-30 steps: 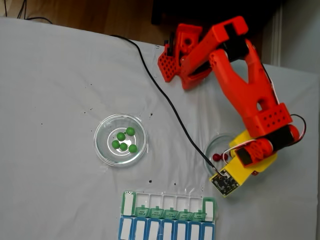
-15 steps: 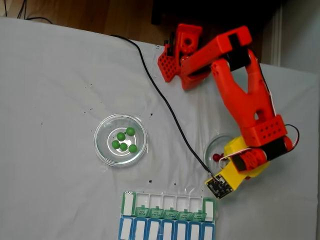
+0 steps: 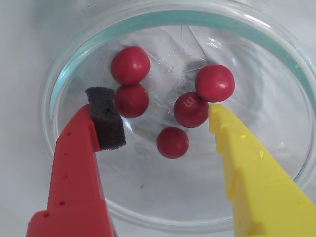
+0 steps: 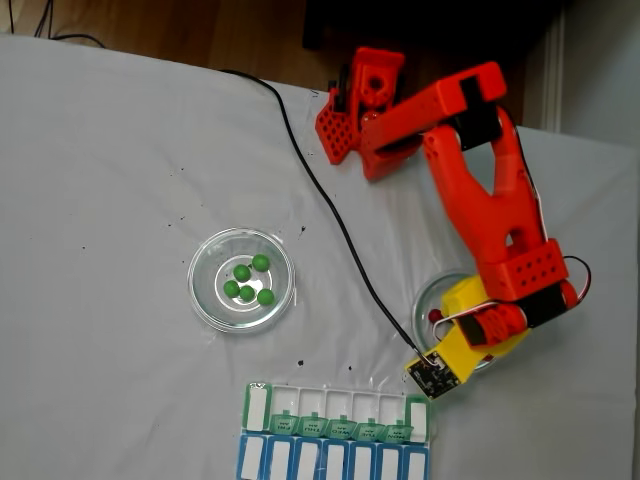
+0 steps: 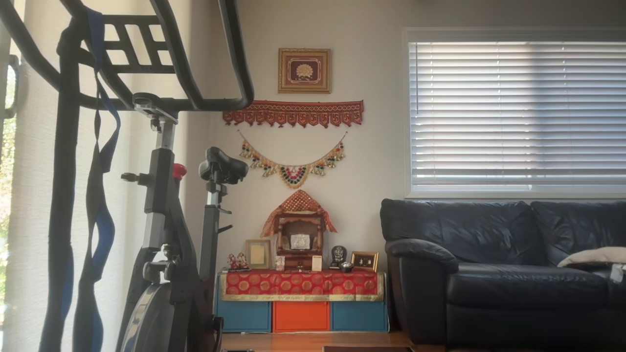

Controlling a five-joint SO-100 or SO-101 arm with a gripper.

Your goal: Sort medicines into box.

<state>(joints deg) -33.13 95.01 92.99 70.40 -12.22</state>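
Note:
In the wrist view, several dark red medicines, such as one, lie in a round clear glass dish. My gripper is open just above them, its red finger with a black foam pad on the left and its yellow finger on the right. One red ball lies between the fingers and touches neither. In the fixed view my arm's yellow wrist hangs over that dish. Several green medicines sit in another dish. The box shows white compartments and green lids.
A blue-lidded organiser row lies right below the box at the table's front edge. A black cable runs across the white cloth from the table's back edge to the wrist. The other view shows a living room, not the table.
In the fixed view the wrist has shifted left and down over the red-ball dish, covering more of it. The dishes, the balls and the box have not moved.

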